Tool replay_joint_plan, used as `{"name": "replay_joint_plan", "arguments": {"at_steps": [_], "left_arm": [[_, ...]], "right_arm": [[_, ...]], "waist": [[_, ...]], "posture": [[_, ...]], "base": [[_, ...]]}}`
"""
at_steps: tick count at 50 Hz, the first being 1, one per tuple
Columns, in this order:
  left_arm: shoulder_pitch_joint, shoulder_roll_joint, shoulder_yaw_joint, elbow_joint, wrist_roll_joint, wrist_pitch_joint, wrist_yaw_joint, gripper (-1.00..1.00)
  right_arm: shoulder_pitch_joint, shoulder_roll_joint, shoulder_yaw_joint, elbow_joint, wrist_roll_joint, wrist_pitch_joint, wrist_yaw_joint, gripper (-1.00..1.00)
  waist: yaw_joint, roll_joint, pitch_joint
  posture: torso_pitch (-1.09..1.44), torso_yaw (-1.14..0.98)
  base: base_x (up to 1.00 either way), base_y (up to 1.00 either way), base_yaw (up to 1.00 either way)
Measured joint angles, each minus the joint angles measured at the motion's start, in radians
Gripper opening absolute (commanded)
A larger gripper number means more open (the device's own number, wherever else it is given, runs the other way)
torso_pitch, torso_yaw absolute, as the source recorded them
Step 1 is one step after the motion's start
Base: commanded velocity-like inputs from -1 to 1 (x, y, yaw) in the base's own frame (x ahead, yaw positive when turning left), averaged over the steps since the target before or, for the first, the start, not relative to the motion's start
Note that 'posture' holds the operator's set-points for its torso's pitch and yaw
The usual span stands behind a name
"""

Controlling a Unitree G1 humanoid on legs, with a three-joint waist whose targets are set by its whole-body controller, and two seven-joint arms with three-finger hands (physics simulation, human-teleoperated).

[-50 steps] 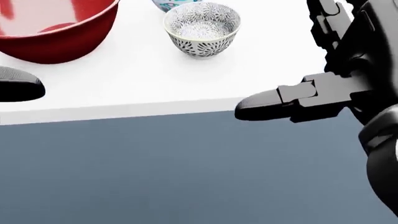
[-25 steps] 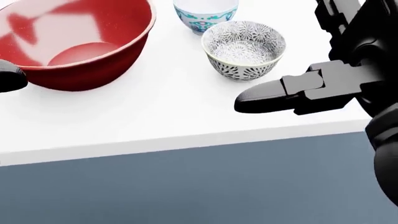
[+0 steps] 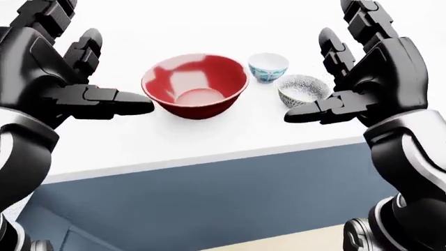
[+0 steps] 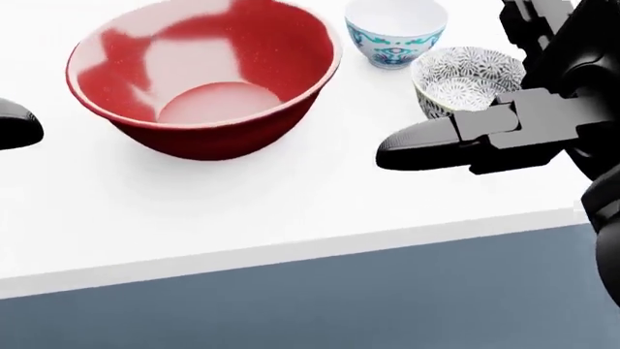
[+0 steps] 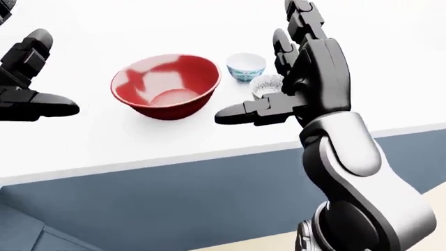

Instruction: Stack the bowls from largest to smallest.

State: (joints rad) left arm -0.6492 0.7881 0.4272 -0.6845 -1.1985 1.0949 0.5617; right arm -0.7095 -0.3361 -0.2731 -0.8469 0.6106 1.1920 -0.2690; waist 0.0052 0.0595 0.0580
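We see a glossy, glazed-looking red bowl [image 4: 203, 83] on a smooth matt white table [image 4: 242, 211]. The two smaller bowls, patterned grey [image 3: 302, 90] and blue-white [image 3: 269, 66], look like ceramic; our hands' [image 3: 376, 78] shells read as matt black plastic.

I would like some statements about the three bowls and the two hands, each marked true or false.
1. The red bowl is the largest of the three. True.
2. The blue-patterned bowl sits inside the red bowl. False: it stands on the white table, to the red bowl's right in the left-eye view.
3. The right hand grips the black-patterned bowl. False: it is open and holds nothing.
4. The left hand is open and empty. True.
5. No bowl is stacked yet. True.
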Motion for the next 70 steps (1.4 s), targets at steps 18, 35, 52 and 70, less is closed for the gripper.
{"name": "replay_joint_plan", "arguments": {"at_steps": [18, 35, 52, 70], "left_arm": [[-0.009, -0.019, -0.015, -0.026, -0.001, -0.002, 0.009, 1.00], [-0.011, -0.013, -0.007, -0.013, -0.002, -0.005, 0.003, 1.00], [-0.007, -0.027, -0.019, -0.016, 0.025, -0.015, -0.020, 1.00], [0.012, 0.038, 0.015, 0.006, -0.025, -0.033, -0.012, 1.00]], "right_arm": [[0.000, -0.082, -0.076, 0.018, 0.155, -0.030, -0.109, 1.00], [0.003, -0.173, -0.065, 0.025, 0.287, -0.135, -0.242, 1.00], [0.031, -0.212, -0.065, 0.043, 0.322, -0.209, -0.283, 1.00], [0.044, -0.412, -0.181, -0.005, 0.442, -0.086, -0.258, 1.00]], "waist": [[-0.004, -0.080, 0.028], [-0.027, -0.016, 0.028], [0.007, -0.090, 0.023], [0.000, -0.070, 0.016]], "posture": [[0.00, 0.00], [0.00, 0.00], [0.00, 0.00], [0.00, 0.00]], "base": [[0.10, 0.00, 0.26], [0.37, 0.00, 0.00], [0.24, 0.00, 0.00], [0.00, 0.00, 0.00]]}}
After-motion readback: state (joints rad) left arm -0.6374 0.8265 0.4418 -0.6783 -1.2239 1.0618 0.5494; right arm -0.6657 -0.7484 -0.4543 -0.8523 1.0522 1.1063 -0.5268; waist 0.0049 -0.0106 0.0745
